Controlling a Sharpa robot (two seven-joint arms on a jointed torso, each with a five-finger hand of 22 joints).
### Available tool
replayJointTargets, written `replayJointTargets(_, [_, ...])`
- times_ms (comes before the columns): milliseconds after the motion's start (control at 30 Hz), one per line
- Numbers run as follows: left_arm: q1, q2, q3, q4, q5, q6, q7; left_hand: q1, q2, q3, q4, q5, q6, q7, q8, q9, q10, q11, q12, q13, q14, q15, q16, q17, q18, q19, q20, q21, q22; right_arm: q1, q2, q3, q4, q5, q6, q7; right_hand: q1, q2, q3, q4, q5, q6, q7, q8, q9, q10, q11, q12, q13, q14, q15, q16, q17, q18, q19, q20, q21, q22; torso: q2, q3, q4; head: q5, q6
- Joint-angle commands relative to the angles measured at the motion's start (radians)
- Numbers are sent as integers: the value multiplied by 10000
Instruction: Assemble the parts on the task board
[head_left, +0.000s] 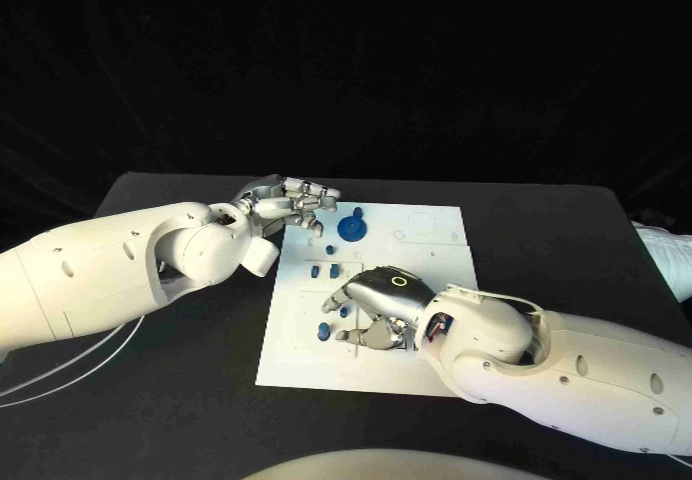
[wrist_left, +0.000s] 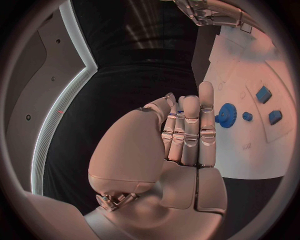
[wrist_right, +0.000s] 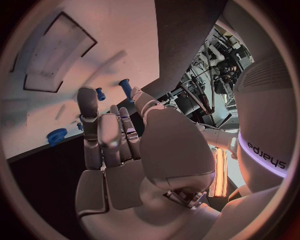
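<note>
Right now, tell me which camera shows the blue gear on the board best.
The left wrist view: the blue gear lies unobstructed on the task board, teeth visible, just past the left hand. The head view shows it smaller, beside that hand's fingers. The right wrist view catches what seems to be the same gear near the circle's rim.

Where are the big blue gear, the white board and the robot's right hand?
blue gear (head_left: 349, 228), head view, its middle.
task board (head_left: 433, 225), head view, bare far corner.
right hand (head_left: 378, 300), head view, back of hand.
</note>
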Motion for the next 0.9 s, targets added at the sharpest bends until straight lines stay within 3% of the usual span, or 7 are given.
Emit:
replayJointTargets(33, [0,-2,6,7,-19,157,45,-96,42,-60,2,15,-75,-17,45,-4,-92,-5,62,15,-46,9,-51,-12,190,-9,26,-68,-11,67,-500,83,356,1110,-1128,354,145,158,-66,-29,114,34,70,15,-20,207,-69,197,28,71,-14,44,26,59,73,-17,22,61,-20,-1,-21,-73,63])
replayJointTargets(167, [0,-16,5,-3,-19,152,44,-96,42,-60,2,15,-75,-17,45,-4,-92,-5,62,15,-46,9,-51,-12,190,-9,26,-68,-11,369,-1440,153,803,3150,-1281,366,161,307,-63,16,245,274,189,88,6,1082,-144,751,146,333,-84,699,719,-87,518,-51,602,920,-33,-6,-25,-229,87])
replayJointTargets(367, [-1,-47,4,-8,-19,134,48,-96,42,-60,2,15,-75,-17,45,-4,-92,-5,62,15,-46,9,-51,-12,190,-9,26,-68,-11,739,-2968,179,1362,5268,-688,-81,-216,230,-456,203,729,866,-171,339,97,3703,-732,3109,1461,679,-537,1743,1832,-433,1561,-427,2102,3103,-95,-22,-120,-496,195])
replayJointTargets(467, [-2,-88,3,47,-19,131,62,-96,42,-60,2,15,-75,-17,45,-4,-92,-5,62,15,-46,9,-51,-12,190,-9,26,-68,-11,808,-3681,136,1505,5878,-34,-434,-554,509,-925,497,1157,951,-355,532,146,4043,-737,8238,6991,786,-599,2337,2465,-546,1918,-708,2813,4112,-110,-23,-195,-631,234])
replayJointTargets(600, [-8,-121,3,74,-19,123,71,-96,42,-60,2,15,-75,-17,45,-4,-92,-5,62,15,-46,9,-51,-12,190,-9,26,-68,-11,821,-4249,32,1587,5362,185,-898,-606,558,-1345,616,1267,711,-241,793,231,4200,-792,10769,10148,846,-601,2892,3137,-702,2047,-565,3257,4778,-122,-14,-290,-697,270])
replayJointTargets(767, [-60,-117,1,62,-19,120,70,-96,42,-60,2,15,-75,-17,45,-4,-92,-5,62,15,-46,9,-51,-12,190,-9,26,-68,-11,800,-4630,-74,1726,3984,65,-1945,-704,448,-1644,804,2909,691,-286,1102,351,4298,-818,11236,10850,871,-619,3104,3391,-778,2205,-577,3585,5310,-150,-1,-323,-745,298])
replayJointTargets(900, [-86,-102,1,48,-19,121,74,-96,42,-60,2,15,-75,-17,45,-4,-92,-5,62,15,-46,9,-51,-12,190,-9,26,-68,-11,775,-4718,-131,1778,3312,61,-2740,-910,403,-1849,1024,2957,600,-287,1194,389,4334,-811,11305,10994,877,-607,3162,3457,-814,2269,-566,3709,5519,-170,-19,-279,-813,302])
